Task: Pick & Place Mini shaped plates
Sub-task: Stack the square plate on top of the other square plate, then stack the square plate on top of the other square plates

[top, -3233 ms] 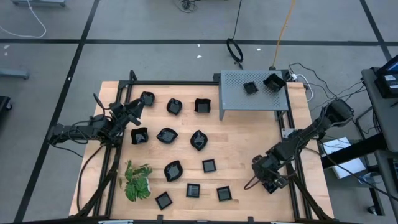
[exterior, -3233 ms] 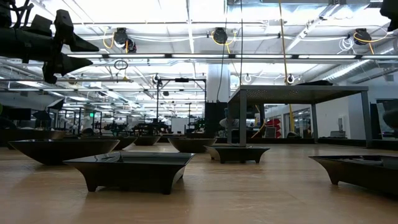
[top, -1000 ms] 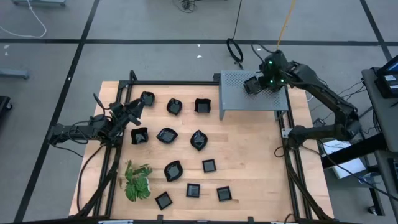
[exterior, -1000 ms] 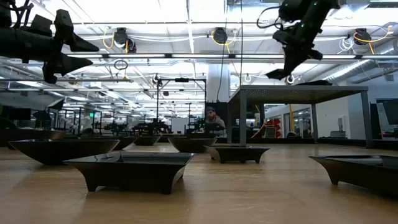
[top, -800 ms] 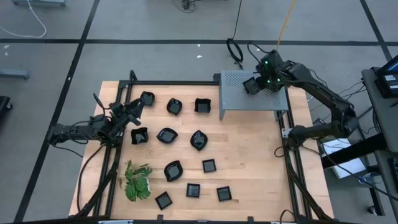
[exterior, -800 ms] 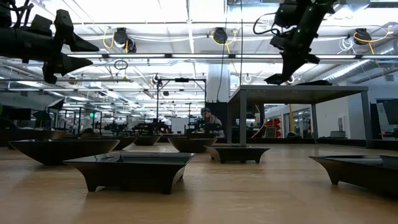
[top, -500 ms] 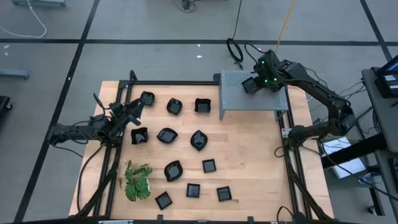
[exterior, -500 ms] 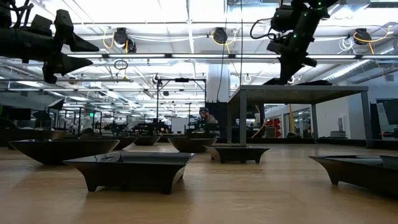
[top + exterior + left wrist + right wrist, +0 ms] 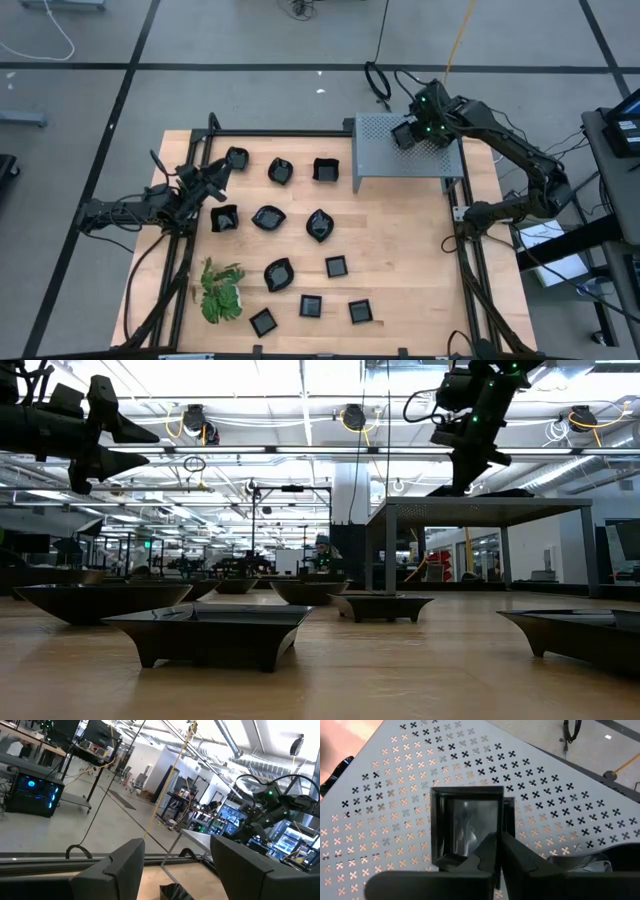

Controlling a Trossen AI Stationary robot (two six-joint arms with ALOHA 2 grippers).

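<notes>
Placing is the step in hand. The grey perforated rack point(image 9: 385, 160) sits at the upper right of the high view, and the right arm reaches over it. The right gripper point(image 9: 412, 130) is down at the rack's top, its fingers point(image 9: 485, 851) pressed close and pinching the near wall of a square plate point(image 9: 465, 820). The plate sits on top of another square plate on the rack, so it reads as a drop-off about to finish. That is a judgement, not a seen release.

Next move as I judge it: spread the fingers, lift straight up so the rim isn't dragged, then swing back to the table for another dish.

The left arm waits at the left edge of the high view. The left gripper point(image 9: 215, 178) is spread wide with nothing between the fingers point(image 9: 125, 867).

Surface and room: it is a big open workshop with a grey floor, ceiling lights and benches, and a person stands far back at the centre of the low view. The wooden table point(image 9: 400, 250) has a dark frame rail. About a dozen mini plates point(image 9: 268, 217) lie spread over its left and centre, in mixed shapes and well apart from each other. A green plant point(image 9: 220, 292) is at the lower left, just beside the bottom row.
</notes>
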